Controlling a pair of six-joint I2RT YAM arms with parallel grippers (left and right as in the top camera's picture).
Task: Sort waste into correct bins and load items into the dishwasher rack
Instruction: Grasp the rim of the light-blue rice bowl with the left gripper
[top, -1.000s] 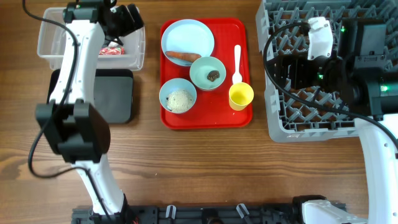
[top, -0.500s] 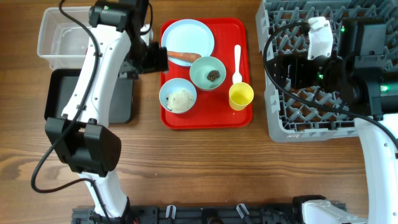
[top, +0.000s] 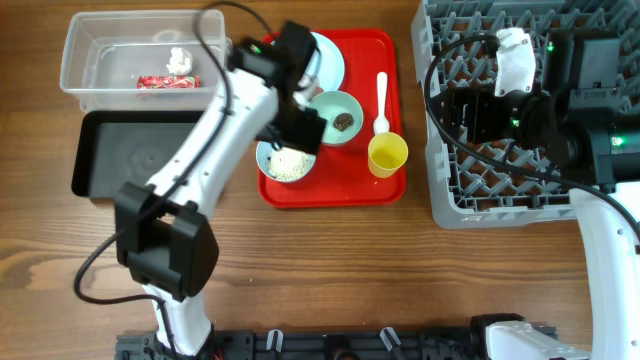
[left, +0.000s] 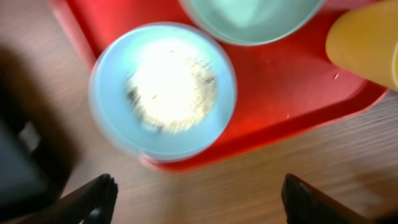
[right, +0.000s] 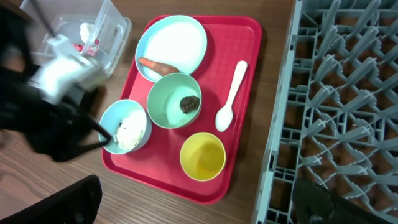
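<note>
**Rice bowl** (left: 163, 93): small, round, light blue, with white rice grains (left: 171, 93) heaped in the middle. It stands on the red tray (left: 292, 106), directly beneath the left tool (left: 198, 190).

**Second bowl** (top: 334, 117): just beside that tool, holding a dark brown lump (top: 343, 121).

**Clear tub** (top: 100, 40): well apart from the tool, holding a red wrapper (top: 168, 82) and a white tissue (top: 180, 58).

**Left arm** (top: 215, 130): reaches across the surface (top: 330, 270) over the tray. Its tool is released, fingers wide, grasping nothing.

**Right tool** (right: 196, 199): released, above the grey rack (right: 336, 93).

White-shelled arms (top: 215, 130) with black joints — looping black cables (top: 429, 85), green lights (top: 550, 46).
</note>
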